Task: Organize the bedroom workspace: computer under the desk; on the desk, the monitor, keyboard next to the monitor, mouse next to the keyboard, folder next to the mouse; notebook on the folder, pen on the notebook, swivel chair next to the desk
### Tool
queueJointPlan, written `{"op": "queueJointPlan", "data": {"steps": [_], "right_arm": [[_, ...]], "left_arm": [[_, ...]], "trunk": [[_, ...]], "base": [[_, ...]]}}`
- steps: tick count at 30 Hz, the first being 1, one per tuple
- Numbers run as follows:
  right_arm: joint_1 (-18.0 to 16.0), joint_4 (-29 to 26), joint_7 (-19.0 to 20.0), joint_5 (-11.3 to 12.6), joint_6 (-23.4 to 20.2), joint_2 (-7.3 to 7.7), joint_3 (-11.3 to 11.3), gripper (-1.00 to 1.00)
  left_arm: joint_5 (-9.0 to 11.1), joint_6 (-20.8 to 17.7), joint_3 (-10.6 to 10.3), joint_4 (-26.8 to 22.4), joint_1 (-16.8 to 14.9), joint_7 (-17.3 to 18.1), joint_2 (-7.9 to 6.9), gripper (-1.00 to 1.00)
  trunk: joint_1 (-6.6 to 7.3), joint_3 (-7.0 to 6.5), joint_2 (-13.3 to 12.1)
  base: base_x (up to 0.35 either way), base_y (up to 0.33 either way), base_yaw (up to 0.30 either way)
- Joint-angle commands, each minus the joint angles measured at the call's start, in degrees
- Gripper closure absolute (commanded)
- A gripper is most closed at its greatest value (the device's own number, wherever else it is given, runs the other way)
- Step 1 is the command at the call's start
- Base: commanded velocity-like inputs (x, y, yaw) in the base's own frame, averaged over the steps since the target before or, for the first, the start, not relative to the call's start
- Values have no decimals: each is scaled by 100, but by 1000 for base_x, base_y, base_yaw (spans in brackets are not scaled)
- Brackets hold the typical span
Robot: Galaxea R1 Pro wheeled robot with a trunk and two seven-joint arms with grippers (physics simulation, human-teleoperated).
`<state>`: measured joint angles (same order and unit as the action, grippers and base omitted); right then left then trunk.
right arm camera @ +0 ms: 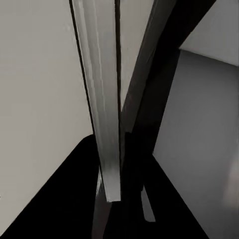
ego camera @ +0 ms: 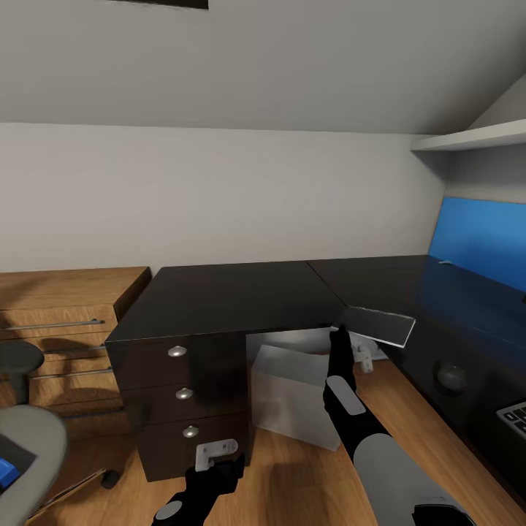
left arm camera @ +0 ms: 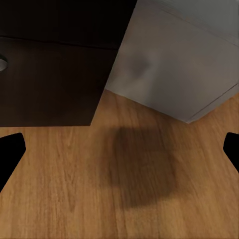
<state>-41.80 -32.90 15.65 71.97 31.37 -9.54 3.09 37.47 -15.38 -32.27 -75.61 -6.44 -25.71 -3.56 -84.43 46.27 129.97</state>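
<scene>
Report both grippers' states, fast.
Left gripper: open, empty, low in front of the drawer unit.
Right gripper: shut on the notebook, held at the desk edge.

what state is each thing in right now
notebook: held in the right gripper, lifted at the desk's inner corner
left gripper: open, empty, low over the floor
computer: upright on the floor under the desk
drawers: all three shut
folder: lying on the chair seat
keyboard: flat on the desk
</scene>
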Motion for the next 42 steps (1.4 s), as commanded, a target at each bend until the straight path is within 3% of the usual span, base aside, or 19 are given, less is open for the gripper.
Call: {"op": "queueJointPlan", "data": {"steps": [1,4,23,30,35,36,37,42], "right_arm": [[-4,3,61,87,-8,-4,18,100],[-4,3,61,82,-8,-4,17,100],[-4,-6,61,84,-30,20,6,100],[-1,-127,48,73,-172,52,-13,100],[9,-162,43,61,-877,53,-18,100],[12,-166,45,59,-1183,53,-18,100],[20,-171,55,52,-1933,51,-18,100],[22,-172,59,47,-2208,49,-23,100]], "left_arm": [[41,-9,-16,-9,-6,-49,-6,-100],[41,-9,-16,-11,-6,-49,-5,-100],[41,-9,-16,-7,-6,-51,-4,-100],[43,-9,-16,-7,-6,-49,-4,-100],[48,-15,-16,-5,-6,-49,-4,-100],[48,-16,-16,3,-6,-49,-4,-100],[49,-17,-16,20,-6,-48,-4,-100],[50,-18,-16,46,-6,-48,-4,-100]], "trunk": [[1,6,3],[1,6,3],[418,-335,-759],[418,-335,-759],[418,-335,-759],[418,-335,-759],[418,-335,-759],[418,-335,-759]], "base": [[0,0,0],[0,0,0],[0,0,0],[0,0,0],[0,0,0],[0,0,0],[0,0,0],[0,0,0]]}}
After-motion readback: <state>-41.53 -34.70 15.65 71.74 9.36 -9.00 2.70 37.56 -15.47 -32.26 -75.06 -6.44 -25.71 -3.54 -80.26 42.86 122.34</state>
